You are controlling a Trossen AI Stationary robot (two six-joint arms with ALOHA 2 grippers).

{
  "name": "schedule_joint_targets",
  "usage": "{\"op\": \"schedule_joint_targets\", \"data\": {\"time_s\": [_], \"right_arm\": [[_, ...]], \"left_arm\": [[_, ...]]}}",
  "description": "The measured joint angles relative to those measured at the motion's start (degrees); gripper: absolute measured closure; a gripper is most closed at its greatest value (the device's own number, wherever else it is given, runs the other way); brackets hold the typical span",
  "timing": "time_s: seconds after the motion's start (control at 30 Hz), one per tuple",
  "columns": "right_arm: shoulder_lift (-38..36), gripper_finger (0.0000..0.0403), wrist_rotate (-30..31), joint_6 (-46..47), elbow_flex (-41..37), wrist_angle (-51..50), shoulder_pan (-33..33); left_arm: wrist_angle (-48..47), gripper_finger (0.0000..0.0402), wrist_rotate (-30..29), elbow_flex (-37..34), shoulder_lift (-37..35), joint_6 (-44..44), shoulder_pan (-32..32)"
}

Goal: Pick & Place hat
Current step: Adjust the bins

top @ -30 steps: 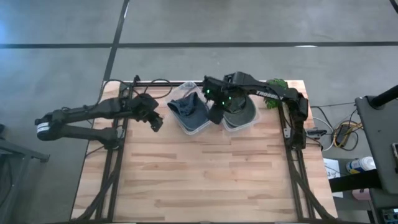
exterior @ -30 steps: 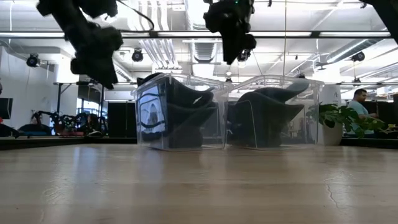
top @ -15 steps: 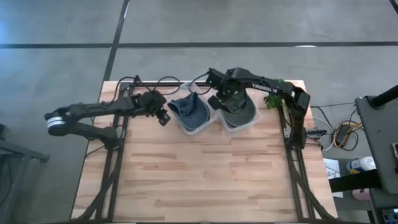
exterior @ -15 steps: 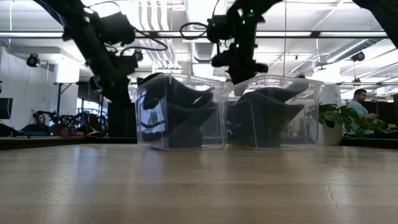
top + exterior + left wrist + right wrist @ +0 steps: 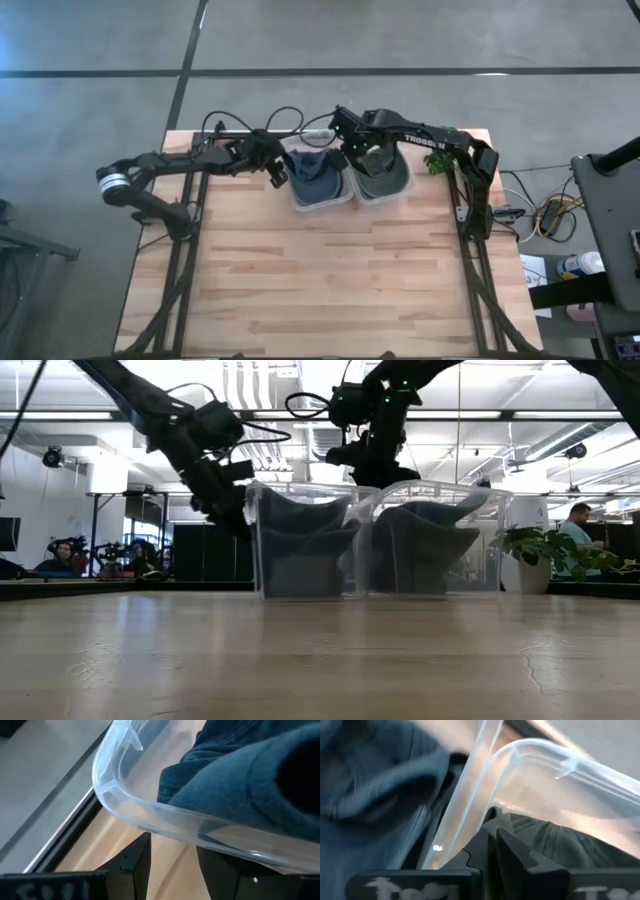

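Both arms have swung in toward the back of the table since a second ago, and the two clear bins seem to have shifted slightly. The left gripper now sits just beside the left bin, fingers partly open and holding nothing, the bin's rim crossing right in front of them. A blue hat lies in that bin. The right gripper hangs over the left rim of the right bin, above the green hat, fingers nearly together; whether they pinch anything I cannot tell.
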Motion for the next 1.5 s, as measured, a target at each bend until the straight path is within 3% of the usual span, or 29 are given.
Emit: {"op": "schedule_joint_targets", "data": {"time_s": [0.17,0.33,0.53,0.63,0.77,0.9,1.03,1.27,1.5], "right_arm": [[0.0,0.0365,1.7,1.0,2.2,0.7,-2.1],[-0.4,0.0365,2.7,-1.1,6.1,-7.8,-2.4],[-4.7,0.0365,15.7,4.5,9.6,-26.5,-2.4],[-6.8,0.0365,19.6,10.6,7.3,-32.1,-4.6],[-10.6,0.0365,17.7,14.1,0.0,-29.6,-9.2],[-11.5,0.0365,18.1,19.2,-7.8,-29.2,-13.6],[-11.6,0.0365,13.8,19.5,-14.2,-23.6,-16.4],[-11.6,0.0365,4.3,17.6,-21.7,-15.1,-15.9],[-12.0,0.0365,2.5,18.6,-23.1,-14.9,-11.3]], "left_arm": [[-0.6,0.0248,0.5,2.8,2.3,1.2,0.0],[-4.2,0.0248,-1.3,2.9,0.2,3.5,0.2],[-17.4,0.0248,-2.6,2.4,-7.3,-2.5,0.2],[-19.3,0.0248,2.8,0.6,-11.6,-10.9,0.2],[-14.6,0.0248,11.0,-2.5,-15.0,-19.6,0.0],[-10.1,0.0248,9.8,-4.4,-15.2,-23.5,0.2],[-9.3,0.0248,9.9,-4.5,-12.9,-24.9,0.1],[-8.0,0.0248,9.9,-4.6,-5.9,-22.5,0.2],[-7.3,0.0248,8.0,-3.1,-2.6,-17.9,0.4]]}}
